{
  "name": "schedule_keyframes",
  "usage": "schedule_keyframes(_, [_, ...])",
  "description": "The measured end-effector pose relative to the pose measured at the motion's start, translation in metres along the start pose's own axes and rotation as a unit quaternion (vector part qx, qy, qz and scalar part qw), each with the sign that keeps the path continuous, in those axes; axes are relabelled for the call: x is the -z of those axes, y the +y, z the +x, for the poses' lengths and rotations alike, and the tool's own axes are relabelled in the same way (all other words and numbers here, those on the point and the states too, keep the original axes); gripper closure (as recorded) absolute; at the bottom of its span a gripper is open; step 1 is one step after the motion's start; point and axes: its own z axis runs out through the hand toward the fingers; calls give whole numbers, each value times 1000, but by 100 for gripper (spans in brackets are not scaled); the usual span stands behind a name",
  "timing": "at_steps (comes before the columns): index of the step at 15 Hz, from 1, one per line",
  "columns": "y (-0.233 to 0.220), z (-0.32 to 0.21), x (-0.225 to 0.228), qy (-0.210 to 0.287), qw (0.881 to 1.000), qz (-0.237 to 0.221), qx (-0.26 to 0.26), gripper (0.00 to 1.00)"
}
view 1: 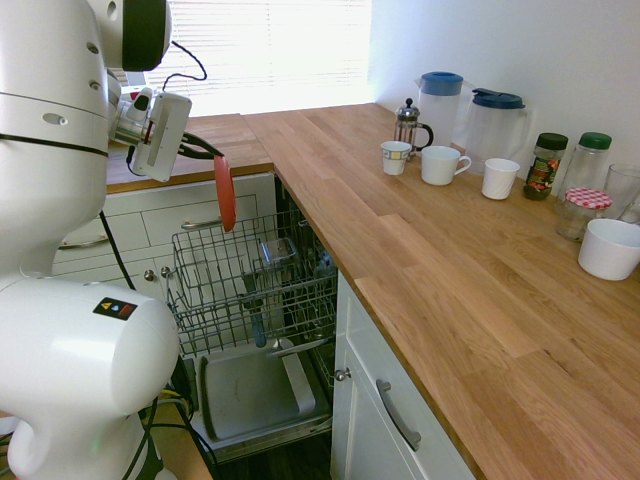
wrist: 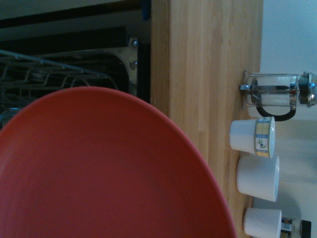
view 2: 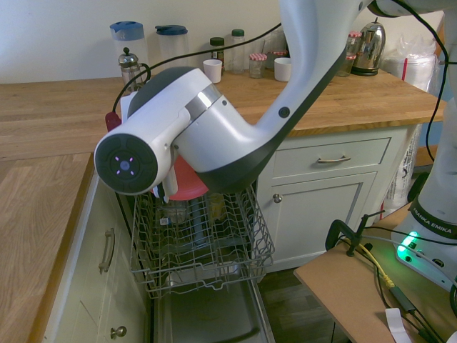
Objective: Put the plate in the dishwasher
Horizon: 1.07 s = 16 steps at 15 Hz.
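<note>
An open dishwasher (view 1: 255, 300) with its wire rack pulled out. Above the rack, the gripper (view 1: 205, 150) is clamped shut on the top edge of a red plate (view 1: 226, 193), which hangs upright below it.

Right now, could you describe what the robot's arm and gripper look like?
The arm is glossy white with rounded segments and dark grey bands at the joints. One joint cap is dark grey with small violet lights. A small multicoloured sticker sits on a lower segment. Black cables loop along the wrist, beside a white boxy unit. The gripper's fingers are not clearly visible.
</note>
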Motion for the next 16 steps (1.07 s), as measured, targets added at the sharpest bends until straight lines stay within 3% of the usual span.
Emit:
schedule_keyframes(7, [-63, -37, -36, -21, 1000, -12, 6, 100])
schedule_keyframes(16, [-93, -55, -59, -34, 999, -10, 17, 100])
